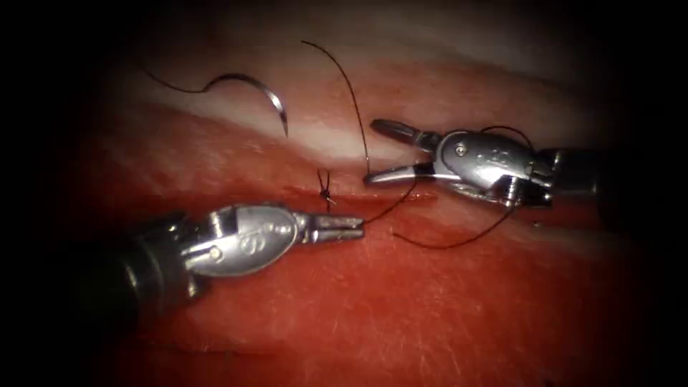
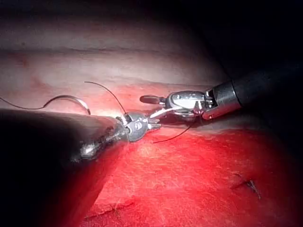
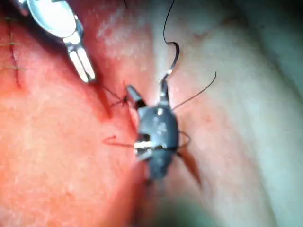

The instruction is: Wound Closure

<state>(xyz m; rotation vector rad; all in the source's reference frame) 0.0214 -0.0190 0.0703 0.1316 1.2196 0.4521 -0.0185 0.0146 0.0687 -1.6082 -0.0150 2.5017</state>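
The curved needle point(image 1: 266, 94) lies free on the pale tissue left of and above the cut, outside the tissue and held by neither tool; it also appears in the left wrist view point(image 2: 71, 98). A knot point(image 1: 326, 190) sits on the cut point(image 1: 401, 197). My left tool point(image 1: 351, 228) is just right of the knot, jaws shut on a dark thread point(image 1: 390, 208) that runs up toward the right tool. My right tool point(image 1: 373, 152) stands with jaws open, and the long strand point(image 1: 352, 93) comes down to its lower jaw tip. Thread loops around its wrist point(image 1: 502, 129).
The tissue point(image 1: 401, 308) below the cut is red. A free thread tail point(image 1: 444, 245) curves under the right tool. An earlier stitch point(image 2: 250, 185) shows on the red tissue. The two tools' tips point(image 2: 154, 118) are close together.
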